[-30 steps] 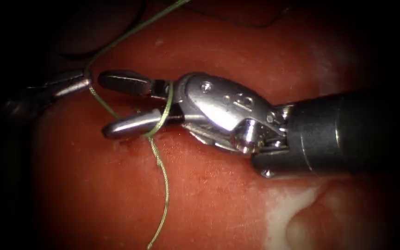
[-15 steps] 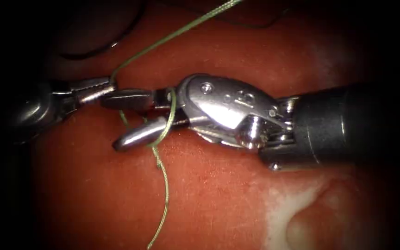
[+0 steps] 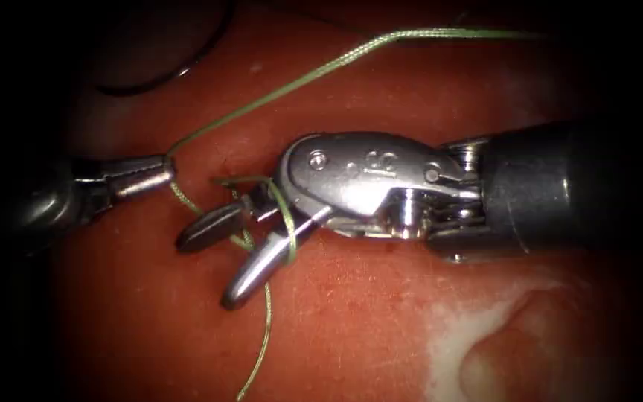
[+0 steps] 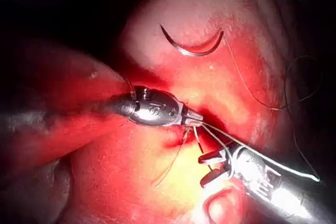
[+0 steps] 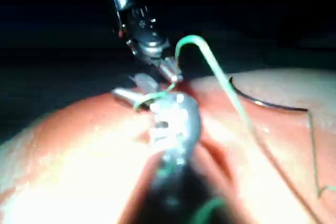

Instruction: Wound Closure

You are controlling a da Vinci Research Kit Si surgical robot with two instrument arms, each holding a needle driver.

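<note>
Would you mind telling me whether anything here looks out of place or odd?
The needle lies loose on the tissue, held by neither tool. The left tool grips the thread, which is looped around the right tool's open jaws.

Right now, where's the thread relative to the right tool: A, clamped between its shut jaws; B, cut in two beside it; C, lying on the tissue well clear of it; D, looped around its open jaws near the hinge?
D: the green thread wraps around the right tool near the hinge of its open jaws, while the left tool grips that thread with shut jaws; the needle lies free on the tissue.
</note>
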